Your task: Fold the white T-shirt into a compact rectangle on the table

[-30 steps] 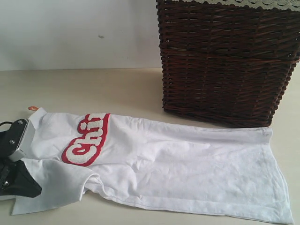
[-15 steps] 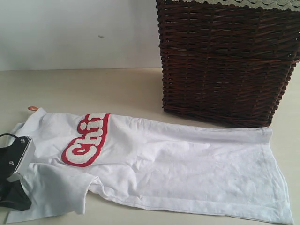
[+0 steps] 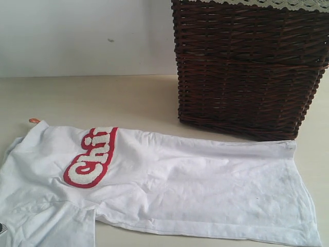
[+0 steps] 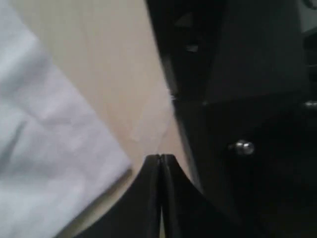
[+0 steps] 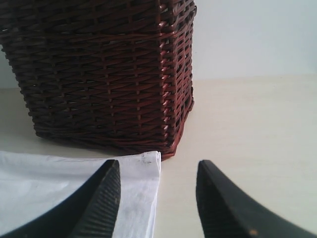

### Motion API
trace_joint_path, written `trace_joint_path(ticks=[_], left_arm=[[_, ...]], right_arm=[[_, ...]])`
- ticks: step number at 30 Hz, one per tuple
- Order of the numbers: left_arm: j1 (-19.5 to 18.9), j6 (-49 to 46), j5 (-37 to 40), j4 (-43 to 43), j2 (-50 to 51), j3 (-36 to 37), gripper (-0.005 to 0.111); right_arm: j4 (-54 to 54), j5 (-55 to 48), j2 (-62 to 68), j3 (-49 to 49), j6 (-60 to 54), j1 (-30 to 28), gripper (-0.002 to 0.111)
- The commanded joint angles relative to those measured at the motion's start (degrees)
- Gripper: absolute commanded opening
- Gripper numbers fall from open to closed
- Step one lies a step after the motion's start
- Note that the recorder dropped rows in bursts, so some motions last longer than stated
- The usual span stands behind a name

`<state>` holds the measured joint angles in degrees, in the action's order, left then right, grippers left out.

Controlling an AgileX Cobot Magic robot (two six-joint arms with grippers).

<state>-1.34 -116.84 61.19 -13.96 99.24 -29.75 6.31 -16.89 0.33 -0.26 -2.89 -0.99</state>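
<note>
The white T-shirt (image 3: 195, 185) lies across the frame's lower half on the worktop (image 3: 103, 98) as a long band, seemingly folded lengthwise only, crosswise folds not yet made; the left gripper (image 4: 160, 157) is clenched on nothing beside its edge, the right gripper (image 5: 158, 166) spread empty by its hem.

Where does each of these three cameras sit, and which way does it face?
Exterior: off the arms, low, facing across the table at the white T-shirt and wicker basket; no arm clearly shows.
Left wrist: close above table and shirt edge; shut left end effector shows.
Right wrist: low, facing the basket; open right end effector shows.
Shared: exterior and right wrist both show basket and shirt hem.
</note>
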Motion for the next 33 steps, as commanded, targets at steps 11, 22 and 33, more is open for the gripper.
trace_joint_path(ticks=[11, 22, 33], left_arm=[[-0.7, 4.7, 8.8, -13.2, -10.6, -8.7, 0.013], [-0.9, 5.8, 5.5, -17.0, -10.6, -6.7, 0.043], [0.1, -3.4, -23.4, -22.5, -9.9, 8.6, 0.051]], right_arm=[[-0.2, 0.7, -0.3, 0.3, 0.0, -0.3, 0.047], [-0.2, 0.7, -0.3, 0.3, 0.0, -0.3, 0.047], [-0.2, 0.7, -0.3, 0.3, 0.0, -0.3, 0.047]])
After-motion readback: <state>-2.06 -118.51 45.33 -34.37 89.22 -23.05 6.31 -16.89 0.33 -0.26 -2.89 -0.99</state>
